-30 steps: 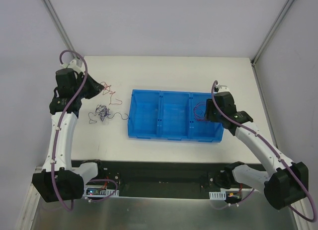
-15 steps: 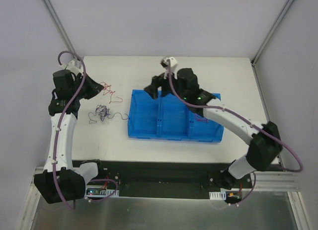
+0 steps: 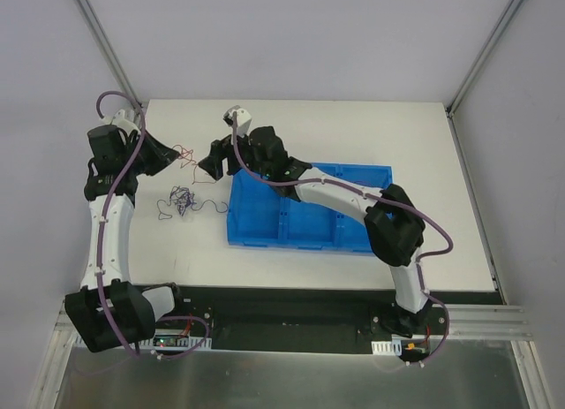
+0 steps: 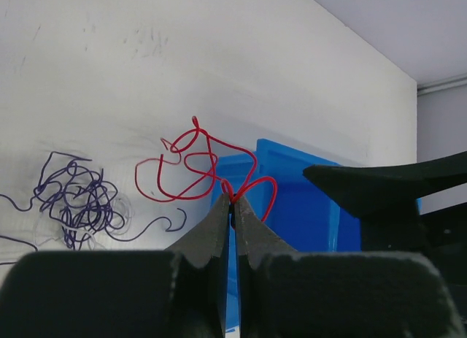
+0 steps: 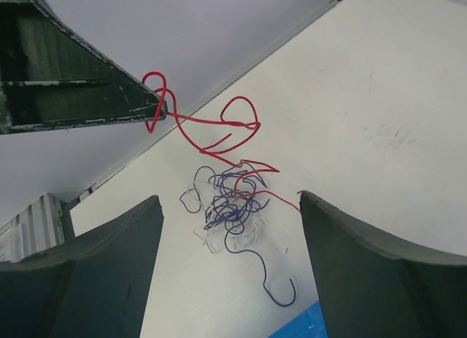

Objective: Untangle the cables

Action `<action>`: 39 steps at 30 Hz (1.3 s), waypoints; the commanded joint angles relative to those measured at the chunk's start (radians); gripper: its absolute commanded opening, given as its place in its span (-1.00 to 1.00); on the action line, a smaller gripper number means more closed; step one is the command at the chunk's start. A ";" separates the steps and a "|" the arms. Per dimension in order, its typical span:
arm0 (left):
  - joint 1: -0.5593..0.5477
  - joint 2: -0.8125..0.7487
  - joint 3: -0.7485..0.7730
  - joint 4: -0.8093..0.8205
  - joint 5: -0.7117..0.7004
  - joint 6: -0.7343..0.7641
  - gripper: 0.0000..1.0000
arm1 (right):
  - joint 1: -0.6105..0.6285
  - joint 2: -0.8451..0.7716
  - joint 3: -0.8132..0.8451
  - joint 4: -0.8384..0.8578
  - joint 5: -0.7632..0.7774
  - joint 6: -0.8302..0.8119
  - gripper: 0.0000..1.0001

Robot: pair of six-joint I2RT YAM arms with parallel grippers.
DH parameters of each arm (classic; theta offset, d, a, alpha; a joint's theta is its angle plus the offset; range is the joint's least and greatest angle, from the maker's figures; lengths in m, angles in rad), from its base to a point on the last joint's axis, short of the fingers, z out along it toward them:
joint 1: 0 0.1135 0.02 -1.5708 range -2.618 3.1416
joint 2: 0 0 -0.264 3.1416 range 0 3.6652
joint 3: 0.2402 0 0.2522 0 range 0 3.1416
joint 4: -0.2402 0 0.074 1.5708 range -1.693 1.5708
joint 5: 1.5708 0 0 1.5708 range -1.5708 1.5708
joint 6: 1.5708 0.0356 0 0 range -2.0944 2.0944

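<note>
The cables lie left of the blue bin: a knot of dark purple and white wires (image 3: 181, 200) (image 5: 232, 201) (image 4: 76, 196), and a red cable (image 3: 189, 155) (image 5: 219, 126) (image 4: 195, 161) that hangs in the air, separate from the knot. My left gripper (image 3: 174, 156) (image 4: 233, 201) is shut on the red cable's upper loop, with the pinch showing at its tips (image 5: 163, 109). My right gripper (image 3: 212, 164) (image 5: 230, 198) hangs open just right of the red cable. In its wrist view the knot sits between its fingers (image 5: 117, 258), well below them.
A blue bin (image 3: 305, 242) with three compartments stands mid-table, and the right arm reaches across its back left corner. The two grippers are close together above the table's back left area. The table's left edge lies near the left arm.
The right arm swung from the bin's right compartment across to the left, ending beside the red cable, and its jaws opened wider. The left gripper kept its hold and drew back slightly left.
</note>
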 commanded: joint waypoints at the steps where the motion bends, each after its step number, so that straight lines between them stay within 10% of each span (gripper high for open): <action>1: 0.050 0.039 -0.019 0.060 0.083 -0.045 -1.00 | 0.035 0.084 0.176 -0.119 0.109 0.050 0.56; 11: 0.062 0.041 -0.042 0.094 0.126 -0.088 -1.00 | 0.060 0.096 0.204 -0.226 0.399 0.107 0.52; 39: 0.061 -0.026 -0.093 0.208 0.215 -0.148 -1.00 | 0.106 0.343 0.434 -0.241 0.264 0.150 0.11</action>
